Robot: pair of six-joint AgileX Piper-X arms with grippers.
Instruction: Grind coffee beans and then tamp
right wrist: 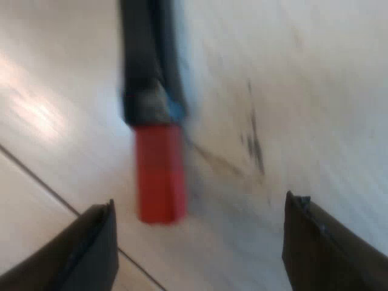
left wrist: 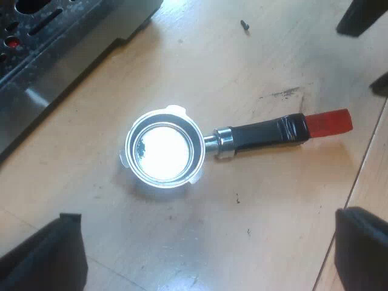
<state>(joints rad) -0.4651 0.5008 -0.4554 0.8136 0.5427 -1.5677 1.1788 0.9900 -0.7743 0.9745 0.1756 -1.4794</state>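
The metal holder lies loose on the wooden table, its round basket [left wrist: 163, 151] facing up and shining inside. Its dark handle [left wrist: 267, 133] ends in a red tip [left wrist: 330, 121]. My left gripper [left wrist: 209, 254] hovers above the holder, open, with its two fingers spread wide and nothing between them. My right gripper [right wrist: 203, 242] is low over the table at the handle's end, open. The red tip [right wrist: 159, 173] and the dark handle [right wrist: 148, 60] lie ahead of its spread fingers, nearer one finger, and untouched. Two dark shapes, likely my right gripper's fingers [left wrist: 364, 15], show beyond the red tip.
The espresso machine's dark drip tray [left wrist: 48, 42] stands close to the basket. A small black screw [left wrist: 245, 25] lies on the table past the handle. A seam in the wooden table [right wrist: 36, 176] runs near the red tip.
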